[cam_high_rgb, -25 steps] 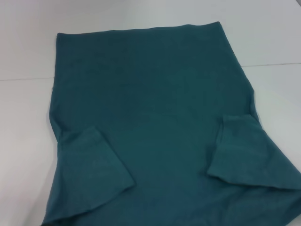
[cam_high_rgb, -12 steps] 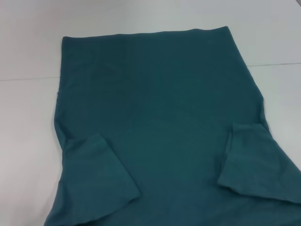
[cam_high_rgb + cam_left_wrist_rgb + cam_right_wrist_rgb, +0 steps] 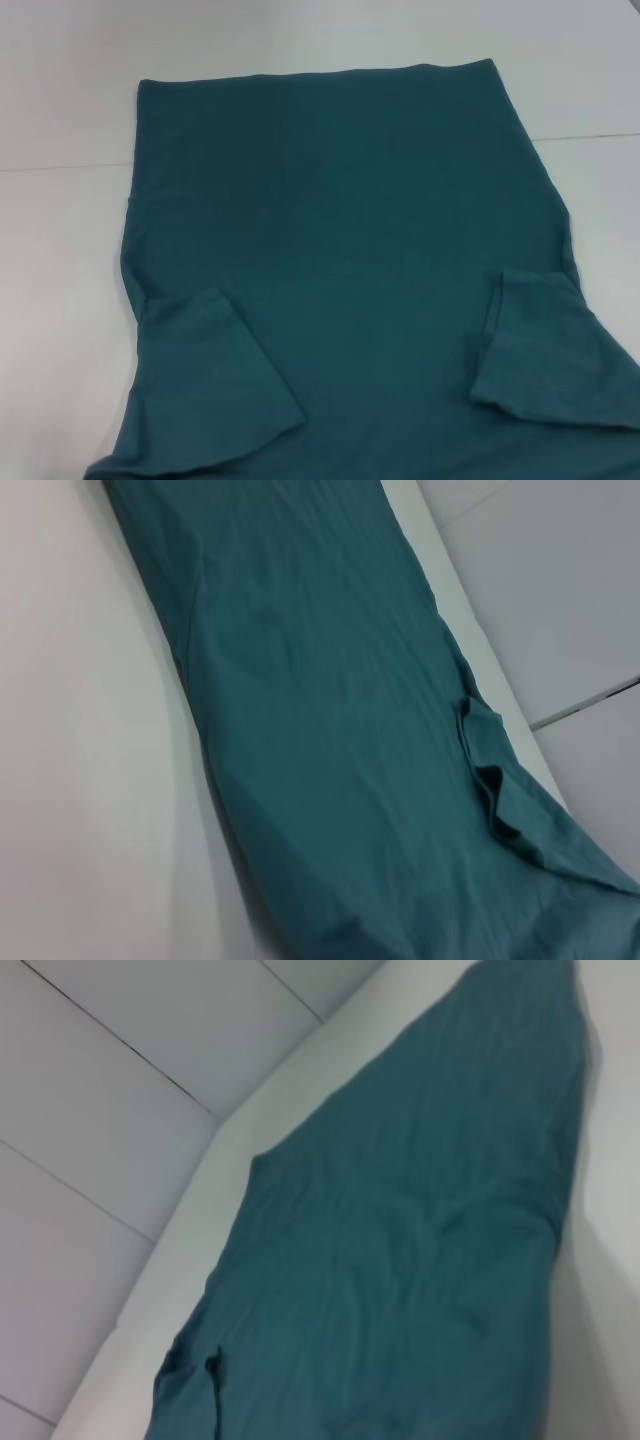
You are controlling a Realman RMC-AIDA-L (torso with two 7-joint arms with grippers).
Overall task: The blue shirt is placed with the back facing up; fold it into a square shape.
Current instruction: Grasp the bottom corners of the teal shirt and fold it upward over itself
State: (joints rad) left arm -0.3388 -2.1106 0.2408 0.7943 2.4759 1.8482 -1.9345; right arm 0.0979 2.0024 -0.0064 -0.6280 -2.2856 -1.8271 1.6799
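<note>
The blue shirt [image 3: 340,250] lies spread flat on the white table [image 3: 60,260], plain side up, its straight hem at the far end. Both short sleeves are folded inward over the body: the left sleeve [image 3: 210,380] near the front left, the right sleeve [image 3: 550,350] near the front right. The collar end runs out of the head view at the bottom. The left wrist view looks along the shirt [image 3: 340,730] from one side, the right wrist view shows the shirt [image 3: 420,1250] from the other side. Neither gripper appears in any view.
White table surface surrounds the shirt on the left, right and far side. A table edge with tiled floor [image 3: 560,600] beyond it shows in the left wrist view, and the same floor [image 3: 110,1110] shows in the right wrist view.
The shirt sits slightly further right and lower in the head view than a second ago; its shape and the folded sleeves look the same.
</note>
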